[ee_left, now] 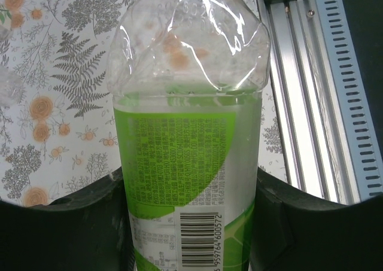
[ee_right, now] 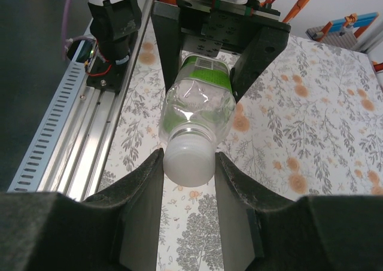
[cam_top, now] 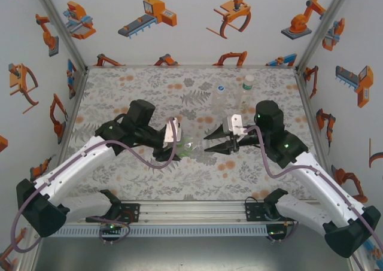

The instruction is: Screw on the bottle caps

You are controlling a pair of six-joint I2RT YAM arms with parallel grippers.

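1. We've got a table point(cam_top: 119, 91) covered in a fern-and-orange-flower print. It's boxed in by white walls plastered with cartoon robot-arm stickers.
2. The green-label bottle point(ee_left: 188, 163) is near the middle of the table, between the two arms. It's held up in the air, tilted with its cap end higher, with its long axis running from one gripper across to the other.
3. The left gripper point(ee_left: 188, 235) is clamped hard around the bottle's body, right on the label, with a finger pressed in on each side.
4. The right gripper point(ee_right: 188, 172) is closed on the pale cap point(ee_right: 188, 160), which sits on the bottle's mouth with a pad touching each side.
5. Key bit: the neck points straight into the right jaws, so cap and bottle look lined up on one axis. We reckon the right arm does the twisting while the left just anchors. We can't tell how far the cap is threaded on.
6. Readable text: the barcode digits "959764 600572". The small print on the label is too fine to read, and we see no brand name.
7. Two other bottles point(cam_top: 220, 97) stand upright at the far side, well apart from all this.
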